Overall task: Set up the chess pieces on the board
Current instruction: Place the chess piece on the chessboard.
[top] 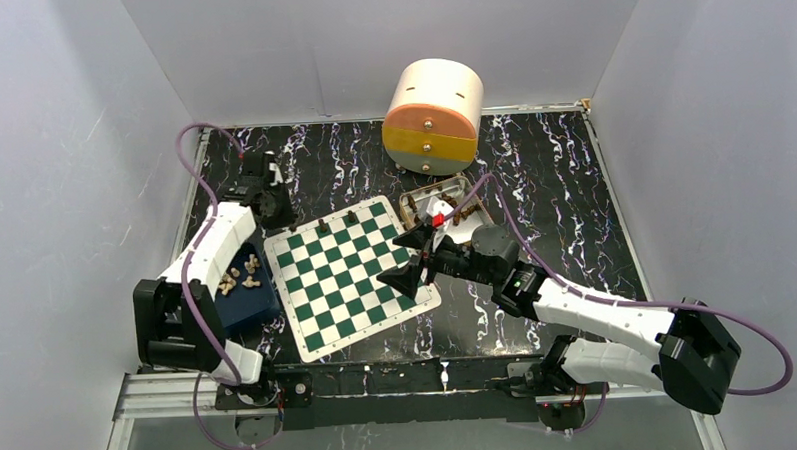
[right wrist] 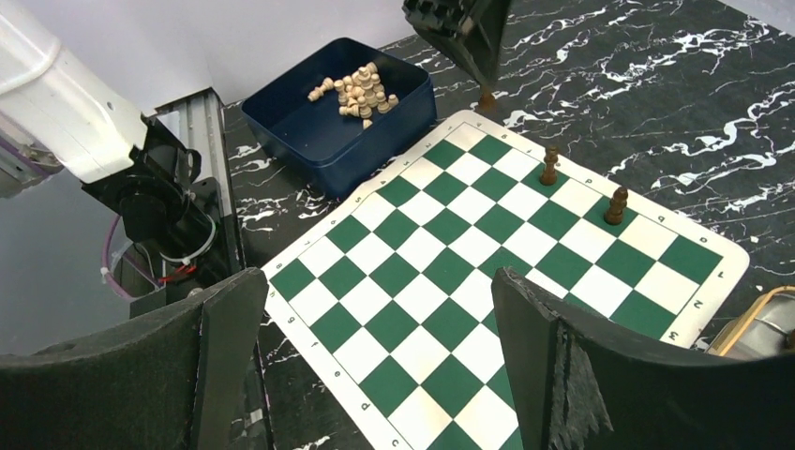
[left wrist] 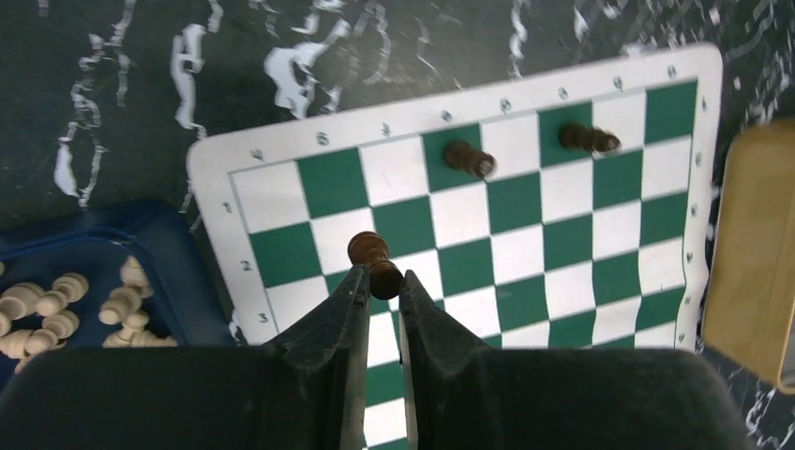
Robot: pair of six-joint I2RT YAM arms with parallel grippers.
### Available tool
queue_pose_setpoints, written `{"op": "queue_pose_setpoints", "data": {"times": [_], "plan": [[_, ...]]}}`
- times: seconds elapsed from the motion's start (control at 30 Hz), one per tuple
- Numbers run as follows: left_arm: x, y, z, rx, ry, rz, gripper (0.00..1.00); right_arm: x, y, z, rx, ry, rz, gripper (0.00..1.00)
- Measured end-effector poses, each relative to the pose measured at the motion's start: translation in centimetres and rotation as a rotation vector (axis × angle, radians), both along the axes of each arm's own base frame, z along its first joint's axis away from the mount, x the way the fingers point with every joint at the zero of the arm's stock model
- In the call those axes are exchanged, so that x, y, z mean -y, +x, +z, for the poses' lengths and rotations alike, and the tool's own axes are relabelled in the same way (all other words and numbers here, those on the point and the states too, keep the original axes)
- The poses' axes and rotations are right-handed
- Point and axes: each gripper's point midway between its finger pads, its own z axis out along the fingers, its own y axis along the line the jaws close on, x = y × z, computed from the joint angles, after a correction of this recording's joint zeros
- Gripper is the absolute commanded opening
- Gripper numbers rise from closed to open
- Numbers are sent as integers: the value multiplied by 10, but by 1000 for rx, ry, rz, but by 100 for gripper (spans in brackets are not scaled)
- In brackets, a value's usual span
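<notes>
Black marbled tabletop (top: pixel 574 199) between white walls. At centre, the green-and-white board (top: pixel 351 277), two dark chess pieces (top: pixel 321 226) upright along its 12 o'clock edge. At its 10 o'clock corner, the left gripper (left wrist: pixel 380 277), clamped tight around a third dark chessman (left wrist: pixel 373 255). Over the 3 o'clock edge, the right gripper (right wrist: pixel 375 281), jaws spread wide, nothing between them. At 9 o'clock, just beside the board, a blue bin (top: pixel 257 302) of cream chessmen (top: pixel 238 276).

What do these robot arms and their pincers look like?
The left arm and right arm are white shells with black joints and bases; a purple cable trails along each. The left gripper and right gripper are black, each with two wedge-shaped fingers.
</notes>
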Motion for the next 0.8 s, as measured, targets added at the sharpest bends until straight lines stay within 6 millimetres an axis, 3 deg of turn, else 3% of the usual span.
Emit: {"op": "queue_pose_setpoints", "data": {"times": [0.1, 0.2, 0.43, 0.8], "plan": [[-19, 11, -3, 17, -35, 66, 0, 1, 1, -3, -5, -8, -9, 99], [-23, 16, -9, 21, -75, 84, 0, 2, 1, -4, -5, -12, -11, 99], [-31, 6, -38, -29, -135, 120, 0, 2, 1, -7, -16, -23, -11, 99], [-55, 1, -58, -59, -150, 184, 0, 2, 0, -8, -42, -17, -16, 99]]}}
